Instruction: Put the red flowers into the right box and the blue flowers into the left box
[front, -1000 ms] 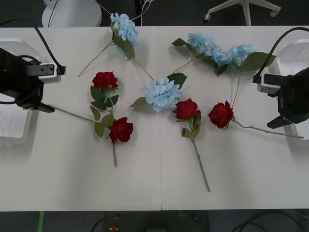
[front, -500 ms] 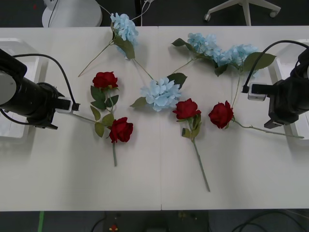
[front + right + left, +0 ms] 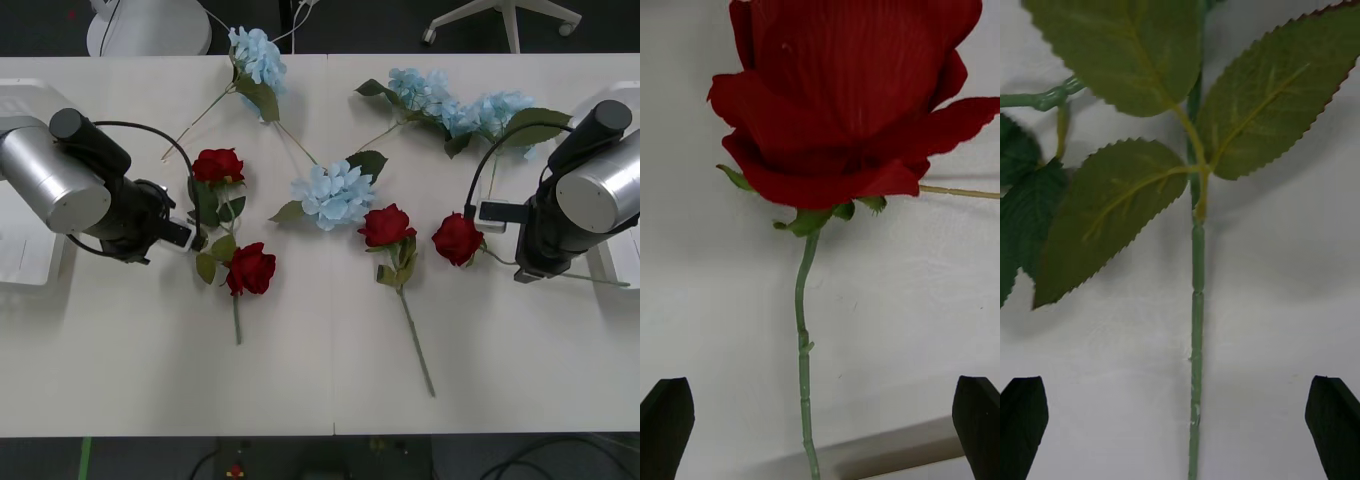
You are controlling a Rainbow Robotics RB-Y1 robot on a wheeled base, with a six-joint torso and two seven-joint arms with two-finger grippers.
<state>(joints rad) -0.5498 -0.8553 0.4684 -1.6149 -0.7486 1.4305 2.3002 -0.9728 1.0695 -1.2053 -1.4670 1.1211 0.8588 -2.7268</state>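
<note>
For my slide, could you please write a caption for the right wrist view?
Open right gripper straddles the thin green stem of a red rose lying on the white table.

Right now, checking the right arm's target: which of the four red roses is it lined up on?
The rightmost rose, nearest the right gripper: its stem runs between the open fingers.

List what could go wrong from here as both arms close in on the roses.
The left end effector straddles a stem whose leaves overlap a neighbouring rose's; lifting may drag both. The right end effector is open around a thin stem lying flat on the table; the fingers could close above it and miss.
</note>
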